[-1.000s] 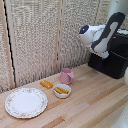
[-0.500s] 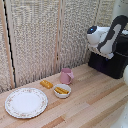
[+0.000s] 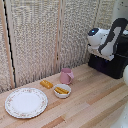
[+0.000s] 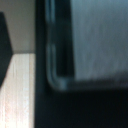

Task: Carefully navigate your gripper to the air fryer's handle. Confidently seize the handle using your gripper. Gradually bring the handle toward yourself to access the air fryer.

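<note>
The air fryer [image 3: 114, 64] is a big matte black box on the table at the exterior view's right. My gripper [image 3: 105, 52] is pressed close against the fryer's front upper part, under the white boxy wrist [image 3: 98, 39]. Its fingers are open. The wrist view is a blurred close-up of the black fryer face [image 4: 95, 45] with a rounded edge, and pale wooden table [image 4: 17, 90] beside it. I cannot make out the handle in either view.
A pink mug [image 3: 66, 76] stands mid-table, with a small white bowl of yellow food [image 3: 62, 91] and a yellow piece [image 3: 46, 84] near it. A floral plate [image 3: 26, 102] lies at the exterior view's left. A woven screen [image 3: 45, 35] backs the table.
The wrist has shifted a little toward the exterior view's right and down, closer against the air fryer. The things on the table have not moved.
</note>
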Available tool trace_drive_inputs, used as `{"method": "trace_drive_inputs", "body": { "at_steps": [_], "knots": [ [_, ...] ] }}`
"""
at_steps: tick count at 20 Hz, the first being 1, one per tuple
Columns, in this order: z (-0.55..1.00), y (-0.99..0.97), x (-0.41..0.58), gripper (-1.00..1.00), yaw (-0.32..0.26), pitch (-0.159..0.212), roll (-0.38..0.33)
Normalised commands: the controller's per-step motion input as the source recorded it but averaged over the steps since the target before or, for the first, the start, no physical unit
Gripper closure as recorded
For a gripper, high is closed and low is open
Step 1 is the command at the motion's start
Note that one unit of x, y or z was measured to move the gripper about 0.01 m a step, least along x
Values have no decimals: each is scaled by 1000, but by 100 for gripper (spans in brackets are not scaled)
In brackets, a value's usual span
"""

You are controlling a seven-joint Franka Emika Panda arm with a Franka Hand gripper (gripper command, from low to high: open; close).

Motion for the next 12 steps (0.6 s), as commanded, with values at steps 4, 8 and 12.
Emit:
{"method": "trace_drive_inputs", "body": {
  "at_steps": [4,8,12],
  "knots": [
    [-3,54,79,100,0,20,1],
    [286,34,89,100,-17,142,114],
    [186,153,16,100,-90,223,232]
  ]
}}
